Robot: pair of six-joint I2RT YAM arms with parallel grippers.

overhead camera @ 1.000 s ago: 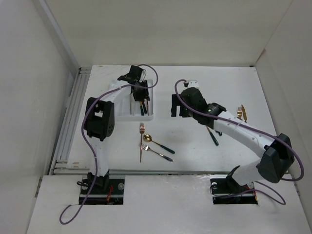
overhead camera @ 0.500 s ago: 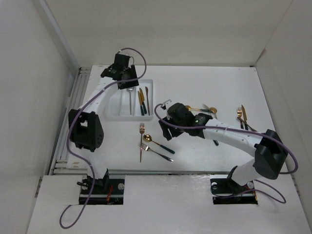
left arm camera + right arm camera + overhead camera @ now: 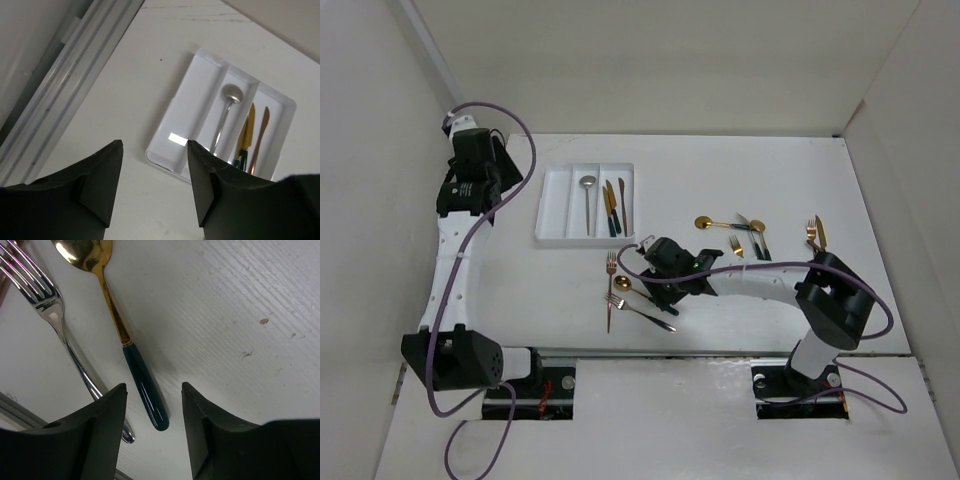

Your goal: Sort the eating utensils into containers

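Observation:
The white three-compartment tray (image 3: 552,205) lies at the back left of the table and also shows in the left wrist view (image 3: 187,107). Its middle compartment holds a silver spoon (image 3: 226,102). Its right compartment holds two green-handled gold knives (image 3: 246,134) and a copper knife (image 3: 259,131). The left compartment is bare. My left gripper (image 3: 480,190) (image 3: 155,150) is open and empty, left of the tray. My right gripper (image 3: 655,290) (image 3: 152,395) is open, its jaws either side of the green handle of a gold spoon (image 3: 142,387) and not touching it. A silver fork (image 3: 60,325) lies beside the spoon.
A copper fork (image 3: 611,264) lies by the gold spoon (image 3: 622,284). More utensils lie at the right: a gold spoon (image 3: 706,222), a green-handled cluster (image 3: 752,235) and a gold pair (image 3: 816,233). The table's front edge (image 3: 12,405) is close to the right gripper.
My left arm has swung away from the tray to the far left, uncovering it. My right arm has moved left and toward the front, down over the gold spoon's handle.

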